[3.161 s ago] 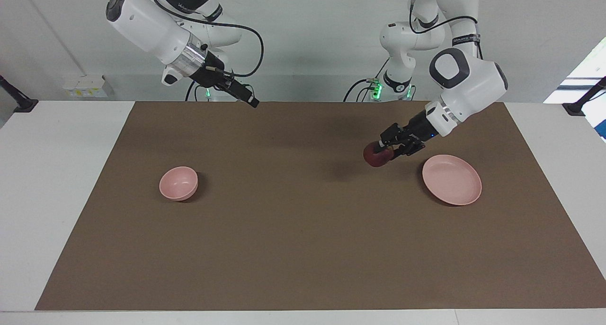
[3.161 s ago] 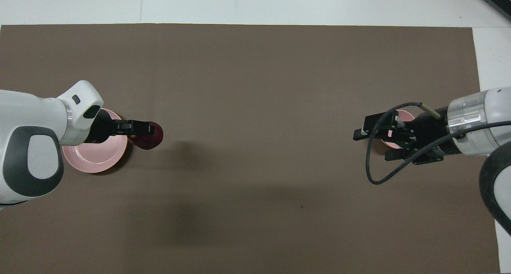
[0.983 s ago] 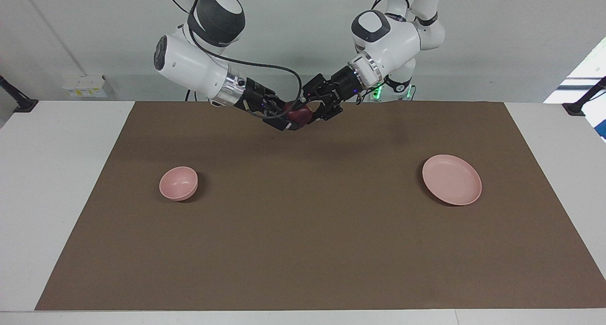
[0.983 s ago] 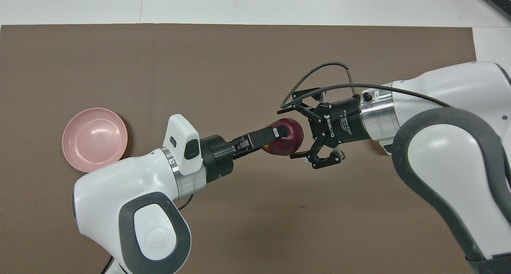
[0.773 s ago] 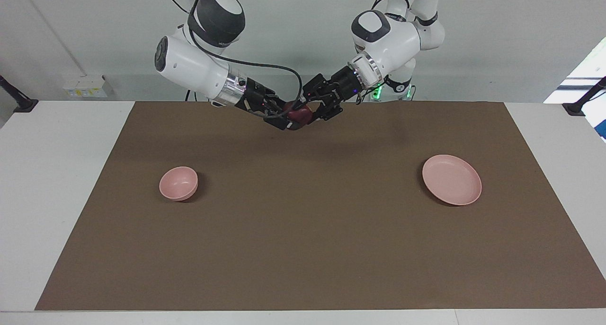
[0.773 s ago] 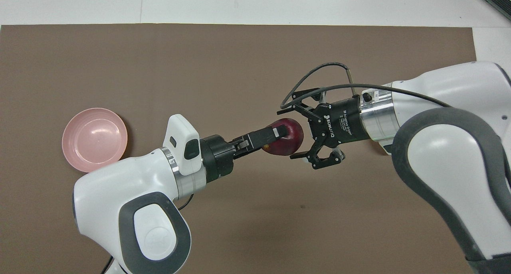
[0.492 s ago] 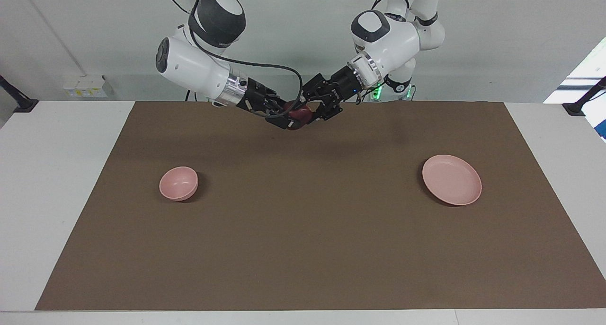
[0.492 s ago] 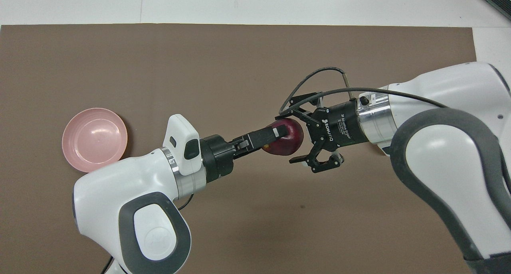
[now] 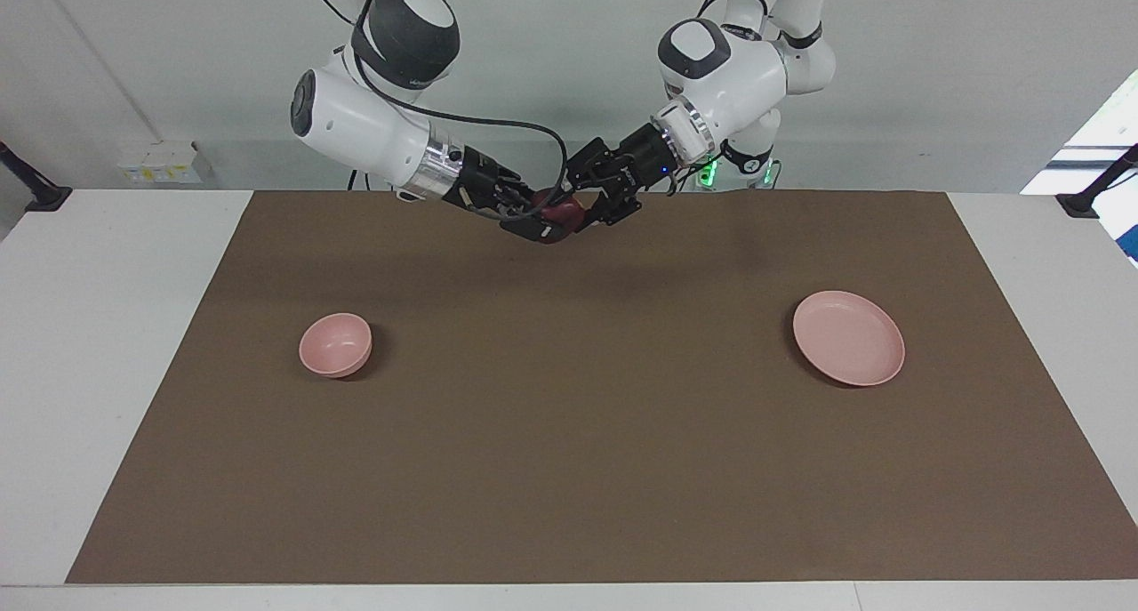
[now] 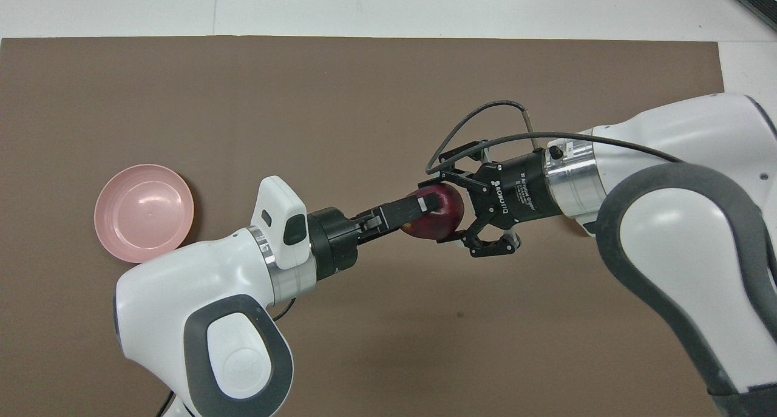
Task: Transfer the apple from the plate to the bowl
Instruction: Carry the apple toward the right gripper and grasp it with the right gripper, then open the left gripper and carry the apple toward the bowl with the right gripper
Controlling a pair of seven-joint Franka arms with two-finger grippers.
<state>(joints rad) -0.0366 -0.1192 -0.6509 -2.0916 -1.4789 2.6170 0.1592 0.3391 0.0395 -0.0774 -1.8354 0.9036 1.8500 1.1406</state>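
I see the apple [image 10: 438,218] up in the air over the brown mat [image 10: 364,101], between plate [image 10: 144,213] and bowl [image 9: 335,345]. My left gripper [image 10: 425,209] is clamped on it, and the right gripper [image 10: 448,209] has its jaws around the apple too, closed onto its sides.

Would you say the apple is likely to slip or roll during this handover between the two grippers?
The apple looks round and glossy, so it may slip. The left gripper pinches it; the right gripper closes around it. Dropped on the mat, it would probably roll.
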